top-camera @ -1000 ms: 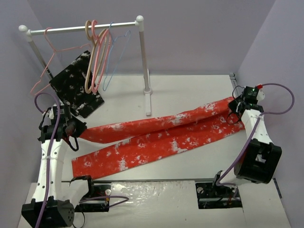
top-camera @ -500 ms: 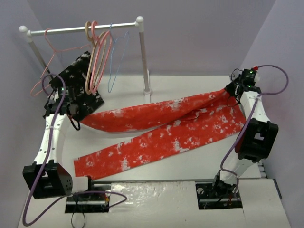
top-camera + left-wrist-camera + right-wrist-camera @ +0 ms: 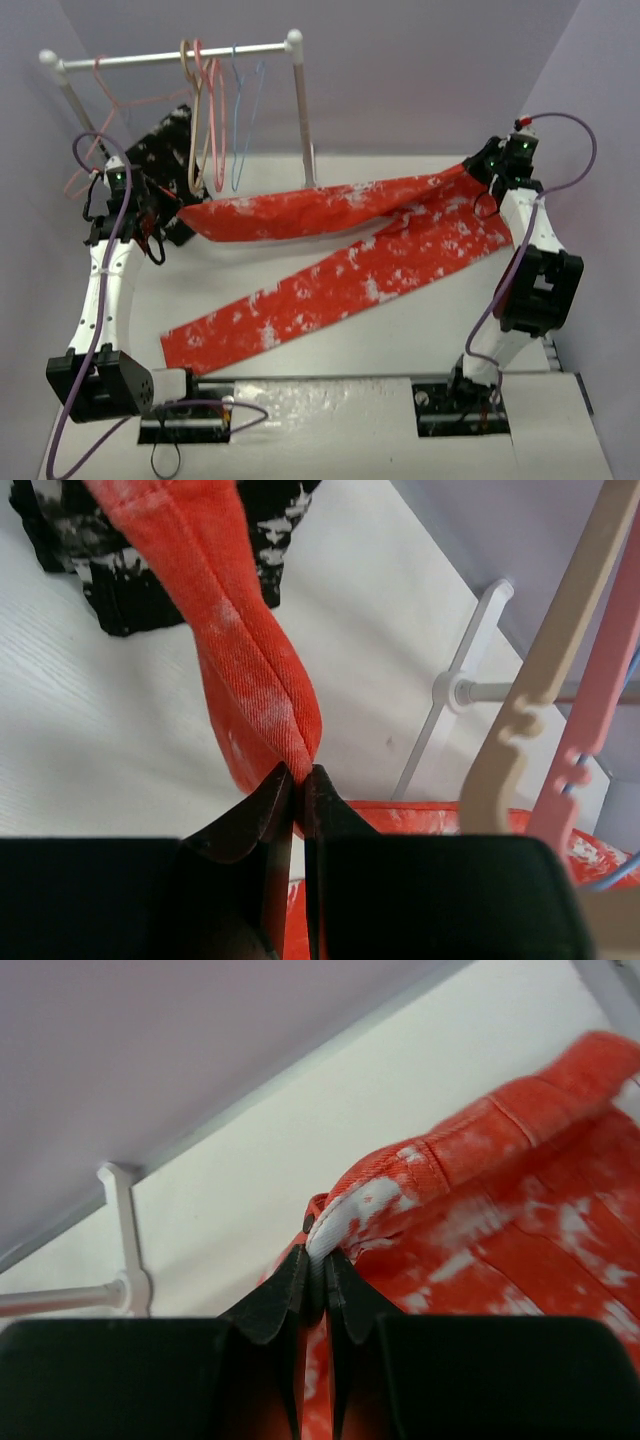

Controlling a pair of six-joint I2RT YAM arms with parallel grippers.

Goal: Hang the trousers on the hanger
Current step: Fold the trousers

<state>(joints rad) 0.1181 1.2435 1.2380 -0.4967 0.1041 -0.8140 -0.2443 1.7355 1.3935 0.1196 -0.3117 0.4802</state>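
The red-orange trousers (image 3: 330, 208) hang stretched between my two grippers just in front of the rack. One leg is held taut in the air, and the other trails down across the table to the front left (image 3: 215, 335). My left gripper (image 3: 176, 212) is shut on the leg end, a folded seam pinched between its tips (image 3: 300, 772); the trousers (image 3: 250, 660) rise away from them. At the right, my right gripper (image 3: 472, 172) is shut on the waistband edge (image 3: 318, 1250) of the trousers (image 3: 500, 1210). The light-blue wire hanger (image 3: 240, 130) hangs on the rail, just above the taut leg.
The white rack's rail (image 3: 150, 60), right post (image 3: 300, 110) and foot (image 3: 311, 185) stand at the back. Beige and pink hangers (image 3: 205, 110) and a thin pink hanger (image 3: 100, 110) hang on the rail, close to my left gripper (image 3: 540, 670). A black speckled garment (image 3: 160, 150) hangs behind.
Both arms have risen and moved toward the rack, lifting the upper trouser leg off the table and pulling it taut. The lower leg has stayed roughly where it was.
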